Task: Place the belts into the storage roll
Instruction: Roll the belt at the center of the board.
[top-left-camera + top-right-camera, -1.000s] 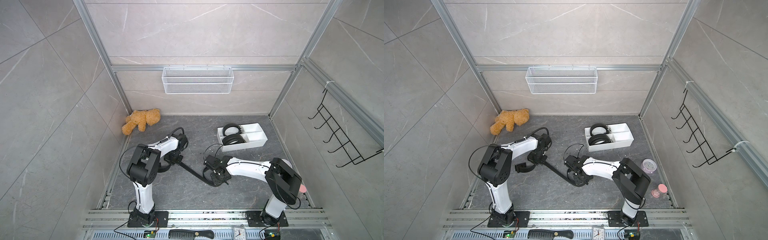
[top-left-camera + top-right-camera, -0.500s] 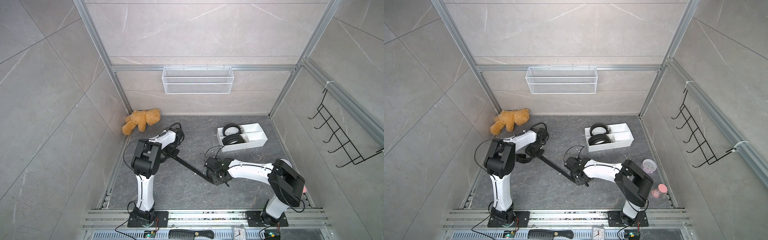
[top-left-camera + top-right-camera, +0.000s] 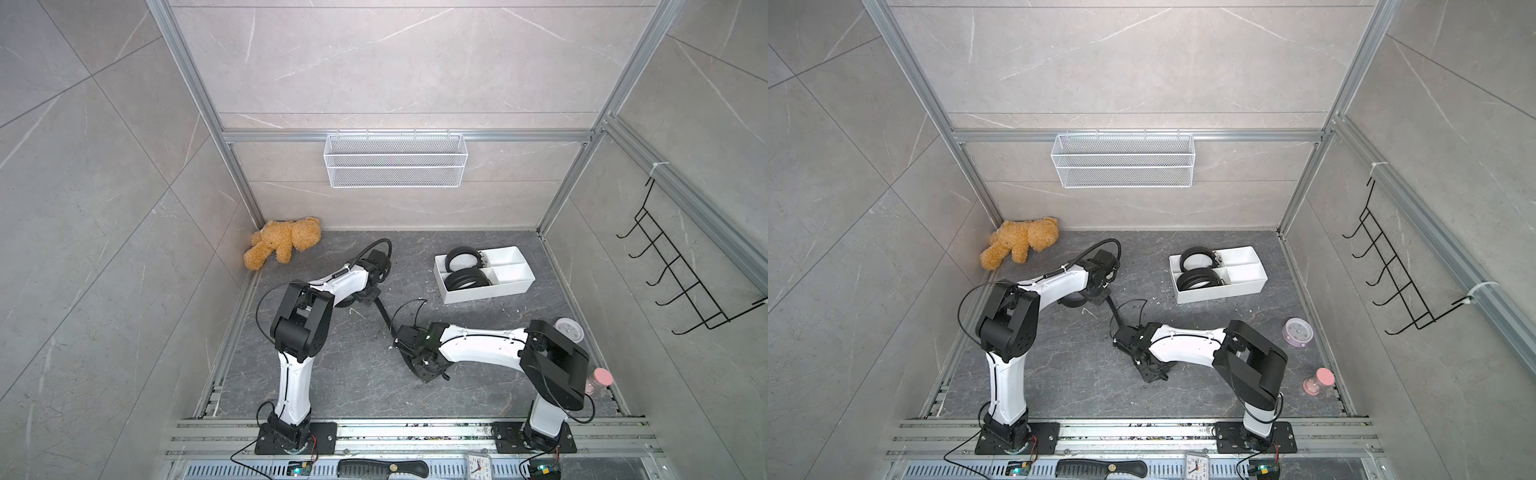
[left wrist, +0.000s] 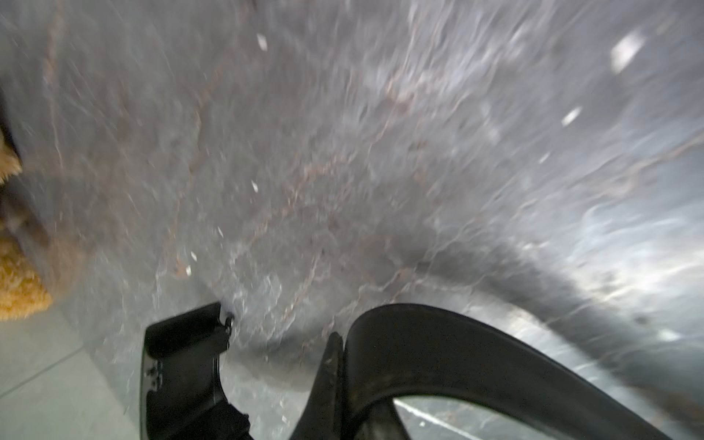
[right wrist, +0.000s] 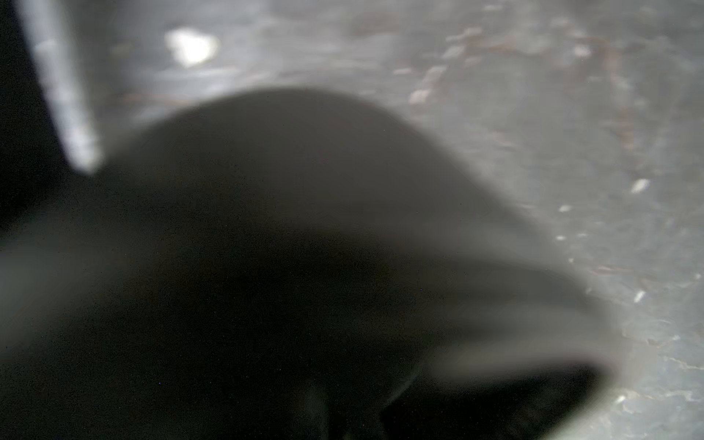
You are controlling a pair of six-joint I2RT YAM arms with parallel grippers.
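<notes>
Shows the stretched belt (image 3: 384, 316) as a narrow, flat black strap drawn straight over the veined grey floor (image 3: 332, 374) between the left gripper (image 3: 370, 297) and the right gripper (image 3: 420, 362), both clenched on it, and bending into a smooth, faintly glossy arc close to the left wrist camera. Finds two more inside the storage roll (image 3: 490, 293), a shallow white plastic tray with straight dividers: a loose ring (image 3: 450, 261) in the far left compartment, a tight thick coil (image 3: 455, 283) in the near left one.

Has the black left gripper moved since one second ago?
Yes. The left gripper, shut on the black strap belt, moved toward the grey tiled back wall.
</notes>
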